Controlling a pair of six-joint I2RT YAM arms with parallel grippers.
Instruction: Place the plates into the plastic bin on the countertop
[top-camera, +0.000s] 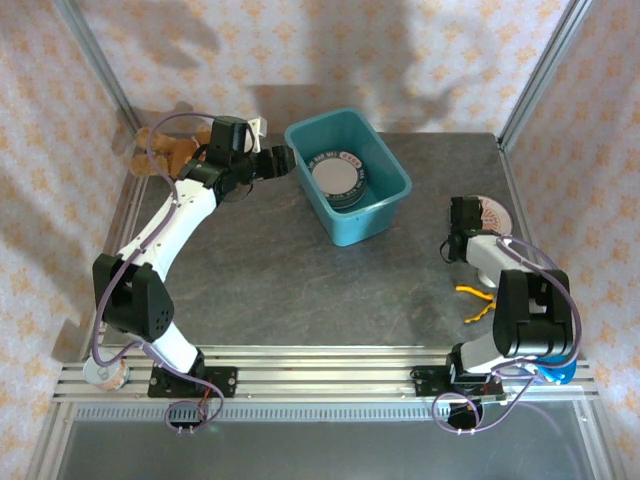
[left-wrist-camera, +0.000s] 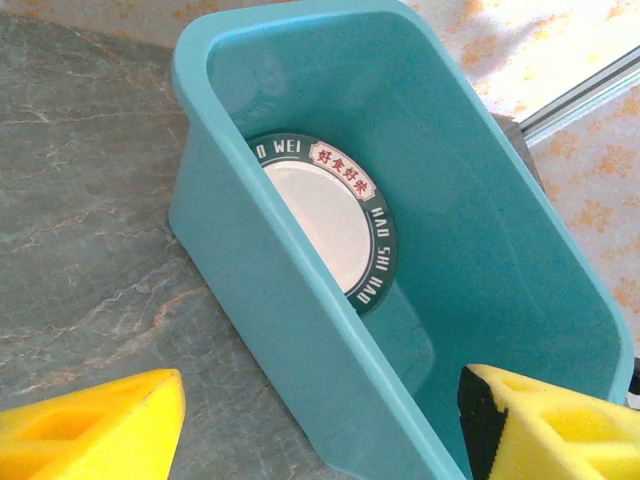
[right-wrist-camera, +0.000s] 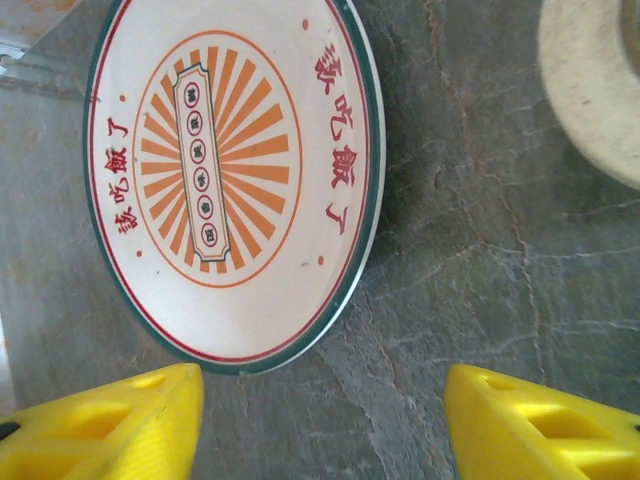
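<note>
Toward the far edge of the counter (top-camera: 300, 285), teal bin (top-camera: 362, 226), long axis slanting far-left to near-right, green-rimmed plates (top-camera: 337, 178) flat inside, my left pincer (top-camera: 283, 160) apart, empty, at its far-left end, sunburst plate (right-wrist-camera: 235, 170) flat by the right edge, my right pincer (right-wrist-camera: 320, 425) apart at its rim.

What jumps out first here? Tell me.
The teal bin at the far middle of the dark countertop, a green-rimmed plate lying inside it. Next, the orange sunburst plate flat at the right side, just ahead of the open right gripper.
</note>
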